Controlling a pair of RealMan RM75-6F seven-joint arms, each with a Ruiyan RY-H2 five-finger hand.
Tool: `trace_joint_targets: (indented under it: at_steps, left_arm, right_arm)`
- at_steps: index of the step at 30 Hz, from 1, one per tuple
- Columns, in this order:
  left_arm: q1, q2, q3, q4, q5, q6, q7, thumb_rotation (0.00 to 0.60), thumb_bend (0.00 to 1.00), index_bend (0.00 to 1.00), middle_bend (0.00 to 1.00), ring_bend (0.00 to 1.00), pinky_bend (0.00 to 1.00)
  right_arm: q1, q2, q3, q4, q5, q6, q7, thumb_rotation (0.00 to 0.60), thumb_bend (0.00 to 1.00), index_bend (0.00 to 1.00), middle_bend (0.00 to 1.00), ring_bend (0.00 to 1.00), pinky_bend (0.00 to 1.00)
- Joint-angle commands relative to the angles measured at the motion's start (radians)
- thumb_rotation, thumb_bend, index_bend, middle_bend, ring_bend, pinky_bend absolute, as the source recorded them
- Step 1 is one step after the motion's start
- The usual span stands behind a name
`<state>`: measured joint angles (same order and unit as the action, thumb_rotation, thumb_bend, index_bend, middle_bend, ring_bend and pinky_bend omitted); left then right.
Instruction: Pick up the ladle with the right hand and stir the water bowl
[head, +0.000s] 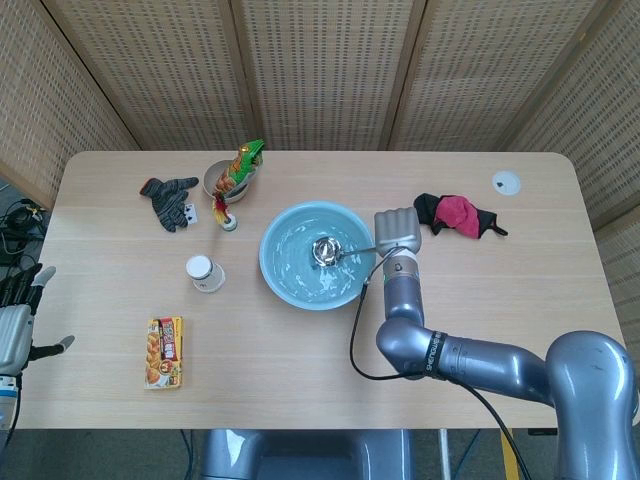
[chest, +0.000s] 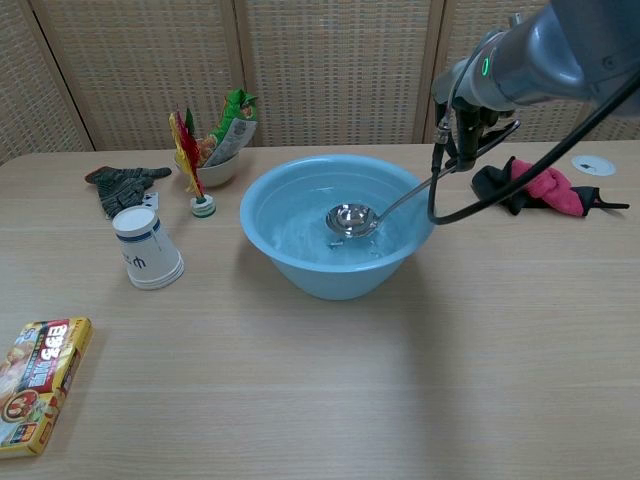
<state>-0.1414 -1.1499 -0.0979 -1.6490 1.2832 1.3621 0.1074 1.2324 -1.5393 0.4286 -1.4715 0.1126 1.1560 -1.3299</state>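
The right hand is holding the ladle, its scoop sitting in the water inside the blue bowl on the worktop. The left hand is hanging spread open

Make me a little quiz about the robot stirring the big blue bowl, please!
1. True or false: the ladle has its scoop inside the blue bowl.
2. Which hand holds the ladle: A left hand, B right hand?
3. Fill in: the paper cup stands on the ______.

Key: 1 true. 2 B. 3 table.
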Motion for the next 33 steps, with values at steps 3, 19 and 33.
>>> trace_joint_targets:
  at_steps: [3,19,33]
  left_arm:
    - [0.0,0.001,-0.001,-0.001,-0.002,0.0,-0.002,0.6,0.0,0.0,0.0,0.0,0.0]
    - [0.001,0.007,0.0,-0.006,0.001,0.001,-0.011,0.6,0.0,0.0,0.0,0.0,0.0]
    - [0.0,0.007,0.003,-0.008,0.003,0.001,-0.011,0.6,0.0,0.0,0.0,0.0,0.0]
  right_arm:
    - [0.008,0.021,0.013,-0.009,0.023,-0.001,0.003,0.6,0.96,0.81,1.0,0.99,1.0]
    - [0.032,0.094,0.05,-0.09,0.078,0.022,0.02,0.6,0.96,0.81,1.0,0.99,1.0]
    - [0.045,0.142,0.061,-0.143,0.098,0.039,0.043,0.6,0.96,0.81,1.0,0.99,1.0]
